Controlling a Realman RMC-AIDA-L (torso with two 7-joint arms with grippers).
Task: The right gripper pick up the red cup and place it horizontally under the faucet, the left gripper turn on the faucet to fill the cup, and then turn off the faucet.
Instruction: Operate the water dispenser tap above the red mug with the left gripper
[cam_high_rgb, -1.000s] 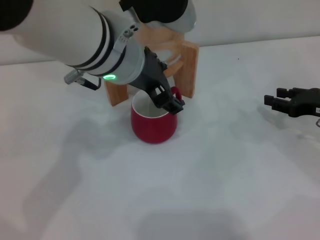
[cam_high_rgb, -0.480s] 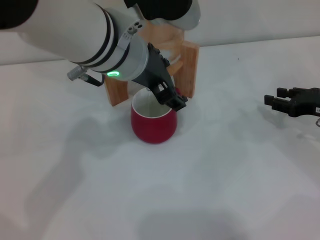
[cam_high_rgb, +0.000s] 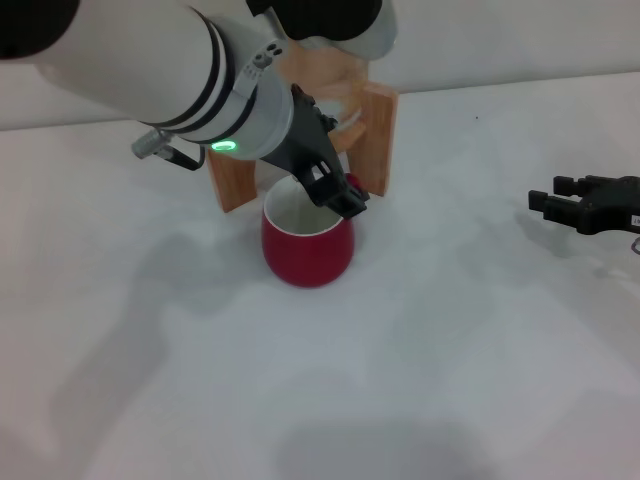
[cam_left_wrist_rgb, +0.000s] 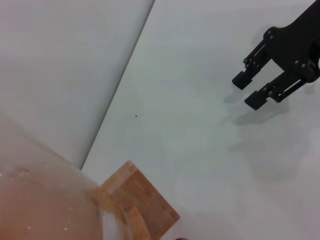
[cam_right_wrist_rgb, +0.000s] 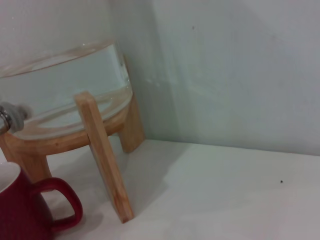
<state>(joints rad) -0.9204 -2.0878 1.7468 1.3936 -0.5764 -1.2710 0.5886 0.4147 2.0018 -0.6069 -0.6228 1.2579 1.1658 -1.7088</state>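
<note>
The red cup (cam_high_rgb: 307, 243) sits under the faucet (cam_right_wrist_rgb: 6, 118), my right hand (cam_high_rgb: 552, 204) waits open and empty, my left hand (cam_high_rgb: 335, 193) reaches in, and I cannot tell its grip.

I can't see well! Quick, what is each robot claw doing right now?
Left gripper: above the red cup, by the wooden stand; cannot tell.
Right gripper: open, holding nothing, off to the side.
</note>
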